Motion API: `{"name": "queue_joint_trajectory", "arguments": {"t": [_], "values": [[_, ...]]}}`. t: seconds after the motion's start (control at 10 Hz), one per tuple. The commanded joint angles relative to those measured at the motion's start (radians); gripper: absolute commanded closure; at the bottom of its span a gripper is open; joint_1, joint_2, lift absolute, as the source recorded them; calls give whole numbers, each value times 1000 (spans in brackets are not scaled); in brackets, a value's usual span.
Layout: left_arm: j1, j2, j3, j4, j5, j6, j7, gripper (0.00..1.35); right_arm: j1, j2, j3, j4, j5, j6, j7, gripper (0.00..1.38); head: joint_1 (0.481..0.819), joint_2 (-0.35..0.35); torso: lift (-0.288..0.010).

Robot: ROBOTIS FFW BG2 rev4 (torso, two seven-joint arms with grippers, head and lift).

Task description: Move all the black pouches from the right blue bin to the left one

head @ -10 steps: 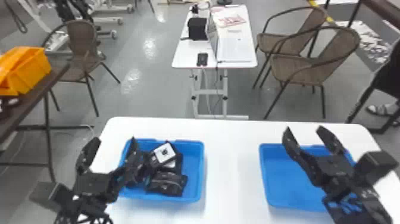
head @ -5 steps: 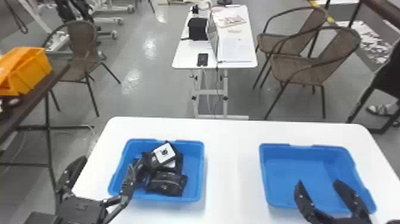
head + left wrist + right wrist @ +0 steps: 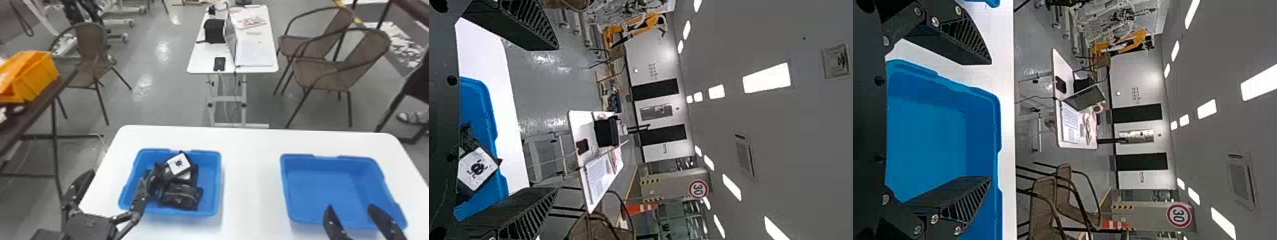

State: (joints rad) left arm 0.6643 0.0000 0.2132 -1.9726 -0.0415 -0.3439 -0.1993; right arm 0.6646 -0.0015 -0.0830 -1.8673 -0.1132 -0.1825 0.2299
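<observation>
Head view: pouches point(image 3: 180, 195) seemingly beside hand point(image 3: 116, 177)

In the head view you look forward and down, from higher and farther back, onto the tabletop point(image 3: 252, 166), with the left blue bin point(image 3: 209, 191) and the right blue bin point(image 3: 319, 191) both inside. The left wrist view is turned on its side and looks from close behind the left fingers point(image 3: 78, 188), over part of the left blue bin, toward the far wall point(image 3: 649, 55) and the ceiling point(image 3: 709, 40). The right wrist view, also sideways, looks likewise past the right fingers point(image 3: 332, 223) and the right blue bin. All three views share the white desk point(image 3: 204, 60).
</observation>
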Motion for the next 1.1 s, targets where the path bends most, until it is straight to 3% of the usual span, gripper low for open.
{"name": "queue_joint_trajectory", "arguments": {"t": [0.0,0.5,0.7,1.0], "values": [[3,-3,-14,0,20,19,11,-2,-2,2,0,0,-2,-2,0,213,695,92,0],[1,-3,-40,0,88,66,21,-2,-7,2,3,2,6,-2,0,213,695,89,0],[-9,-3,-64,0,123,77,24,-2,-13,2,9,-20,53,-8,-1,213,695,84,0],[0,9,-97,1,141,75,80,-2,-11,2,11,-13,49,-8,-1,213,695,80,0]]}}
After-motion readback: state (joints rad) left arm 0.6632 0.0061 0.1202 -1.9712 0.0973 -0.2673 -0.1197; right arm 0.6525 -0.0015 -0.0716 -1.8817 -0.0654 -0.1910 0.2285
